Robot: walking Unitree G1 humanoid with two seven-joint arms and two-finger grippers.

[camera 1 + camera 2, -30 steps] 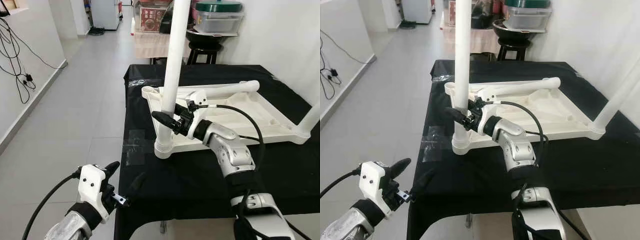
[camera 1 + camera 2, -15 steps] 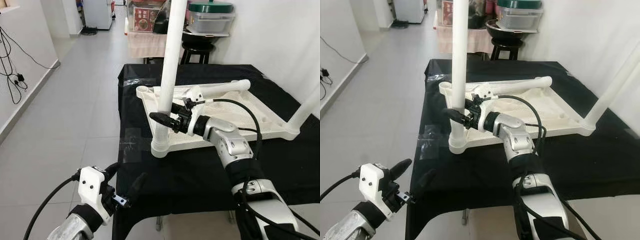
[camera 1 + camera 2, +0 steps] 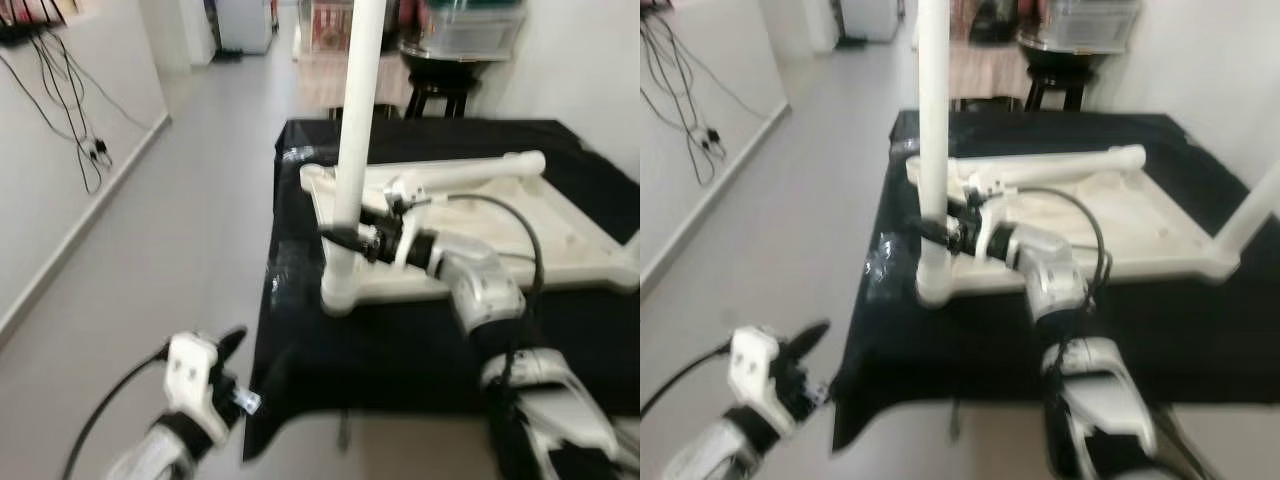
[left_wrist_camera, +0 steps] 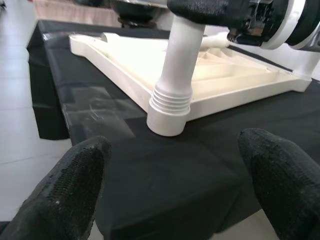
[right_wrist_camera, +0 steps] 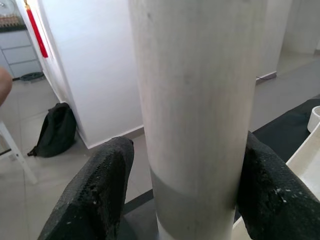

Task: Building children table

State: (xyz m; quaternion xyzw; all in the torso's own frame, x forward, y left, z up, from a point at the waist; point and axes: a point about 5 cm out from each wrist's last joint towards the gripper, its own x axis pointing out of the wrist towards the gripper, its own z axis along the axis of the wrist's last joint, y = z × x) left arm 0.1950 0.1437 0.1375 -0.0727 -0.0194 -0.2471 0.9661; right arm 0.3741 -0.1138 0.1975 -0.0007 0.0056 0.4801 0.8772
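A white children's table top (image 3: 400,290) lies upside down on a table covered in black cloth (image 3: 400,350). One white leg (image 3: 355,120) stands upright in its near-left corner socket (image 4: 169,117). My right gripper (image 3: 345,237) is open around that leg well above the socket, and its black fingers (image 5: 95,190) are on both sides of the leg (image 5: 195,100). A second leg (image 3: 470,172) lies across the far side of the top. A third leg (image 3: 1250,215) stands at the right corner. My left gripper (image 4: 175,185) is open, low off the table's front-left edge.
Grey tiled floor (image 3: 180,220) stretches along the left of the table. Cables (image 3: 70,120) hang on the left wall. A black stool (image 3: 440,90) and storage boxes stand behind the table. A white wall runs close along the right.
The whole picture has shifted and blurred, so the camera has moved. My right gripper stays open around the upright leg. My left gripper stays low and open.
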